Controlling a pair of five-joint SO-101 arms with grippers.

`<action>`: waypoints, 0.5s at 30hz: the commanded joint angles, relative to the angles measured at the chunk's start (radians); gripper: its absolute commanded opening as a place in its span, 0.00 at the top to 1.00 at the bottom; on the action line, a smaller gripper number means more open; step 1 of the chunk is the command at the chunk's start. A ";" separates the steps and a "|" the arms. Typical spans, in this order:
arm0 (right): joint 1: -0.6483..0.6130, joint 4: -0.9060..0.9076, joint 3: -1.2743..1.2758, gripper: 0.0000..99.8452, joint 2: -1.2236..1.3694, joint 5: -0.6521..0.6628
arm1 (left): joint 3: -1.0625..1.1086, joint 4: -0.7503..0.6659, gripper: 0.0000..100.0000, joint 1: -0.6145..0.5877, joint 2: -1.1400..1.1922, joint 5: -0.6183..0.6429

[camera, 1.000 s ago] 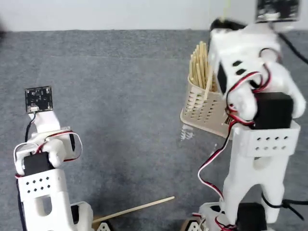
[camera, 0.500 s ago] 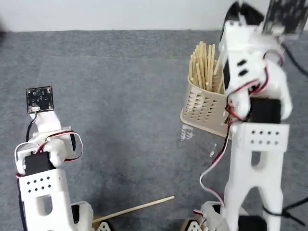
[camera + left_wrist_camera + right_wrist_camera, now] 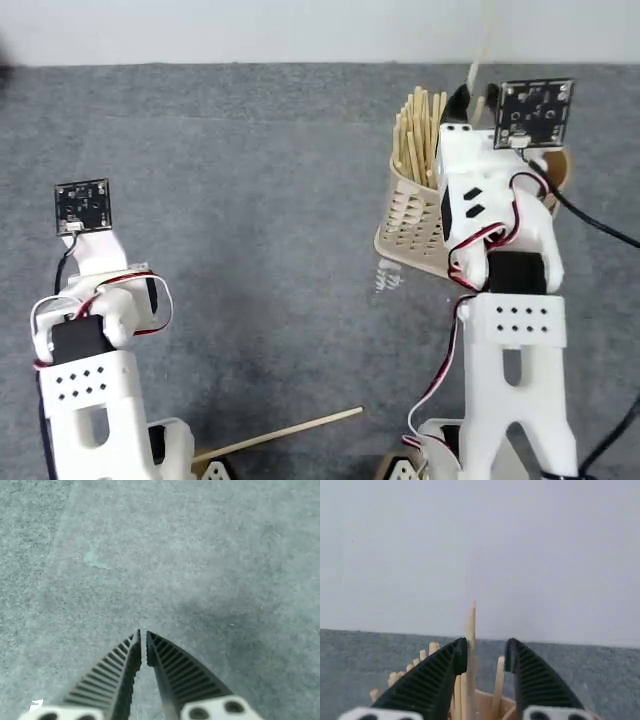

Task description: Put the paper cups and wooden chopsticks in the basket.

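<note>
Grey felt covers the table (image 3: 250, 150), where the left gripper (image 3: 142, 634) hangs closed and empty, a loose chopstick (image 3: 280, 434) lies crosswise nearest that arm's base, and the right gripper (image 3: 485, 647), jaws parted beside an upright stick (image 3: 471, 625), sits above the basket (image 3: 415, 225).

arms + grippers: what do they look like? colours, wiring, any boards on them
The left arm and right arm are white printed shells with rows of small round holes, black servo blocks and looping red, black and white wires. Each carries a small black square circuit board near the wrist. The left gripper and right gripper have black, ribbed, tapering fingers.
</note>
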 commanded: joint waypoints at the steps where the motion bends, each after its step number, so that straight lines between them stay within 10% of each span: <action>1: -0.010 0.151 -0.114 0.73 -0.048 0.005 | -0.016 -0.015 0.92 0.044 -0.026 -0.009; 9: -0.004 0.601 -0.334 0.99 -0.087 0.009 | -0.053 0.107 0.93 0.232 -0.026 -0.118; 15: -0.004 0.852 -0.344 0.99 -0.243 0.009 | -0.065 0.173 0.99 0.381 -0.026 -0.227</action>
